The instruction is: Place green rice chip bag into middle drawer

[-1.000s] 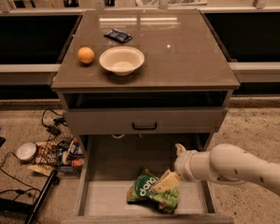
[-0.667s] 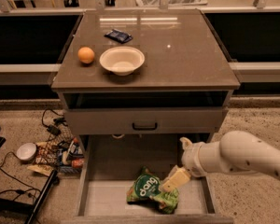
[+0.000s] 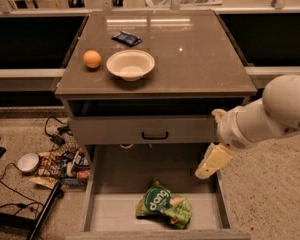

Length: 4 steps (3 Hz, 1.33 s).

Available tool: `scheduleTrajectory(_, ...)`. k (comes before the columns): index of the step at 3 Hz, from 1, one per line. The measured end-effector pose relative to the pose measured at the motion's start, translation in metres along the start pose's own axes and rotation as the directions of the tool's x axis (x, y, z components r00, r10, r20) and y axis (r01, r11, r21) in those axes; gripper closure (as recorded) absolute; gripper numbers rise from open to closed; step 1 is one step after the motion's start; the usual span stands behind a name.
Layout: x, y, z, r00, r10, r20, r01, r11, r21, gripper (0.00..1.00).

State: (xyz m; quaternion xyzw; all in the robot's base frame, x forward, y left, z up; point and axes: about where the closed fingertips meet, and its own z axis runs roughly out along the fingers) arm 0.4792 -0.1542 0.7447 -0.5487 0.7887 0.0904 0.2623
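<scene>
The green rice chip bag point(image 3: 164, 206) lies flat in the middle drawer point(image 3: 112, 211), lower centre, its long axis left-right and logo end left. The gripper point(image 3: 211, 162) has lifted up-right, clear of it; it is open.

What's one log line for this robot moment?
green rice chip bag: lying in middle drawer | gripper: raised over drawer, not touching bag
</scene>
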Motion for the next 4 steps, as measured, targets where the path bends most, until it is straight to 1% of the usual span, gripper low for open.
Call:
scheduleTrajectory(1, -0.007, -0.011, -0.053, 0.995, -0.044, -0.093, 0.046, 0.9986, 0.025, 0.0)
scheduleTrajectory(2, -0.005, -0.016, -0.097, 0.977, -0.036, -0.21, 0.062, 0.9913, 0.116, 0.0)
scheduleTrajectory(3, 0.009, -0.013, -0.136, 0.953, 0.004, -0.302, 0.064, 0.9741, 0.217, 0.0)
scheduleTrajectory(4, 0.009, -0.014, -0.137, 0.952, 0.001, -0.305, 0.069, 0.9729, 0.22, 0.0)
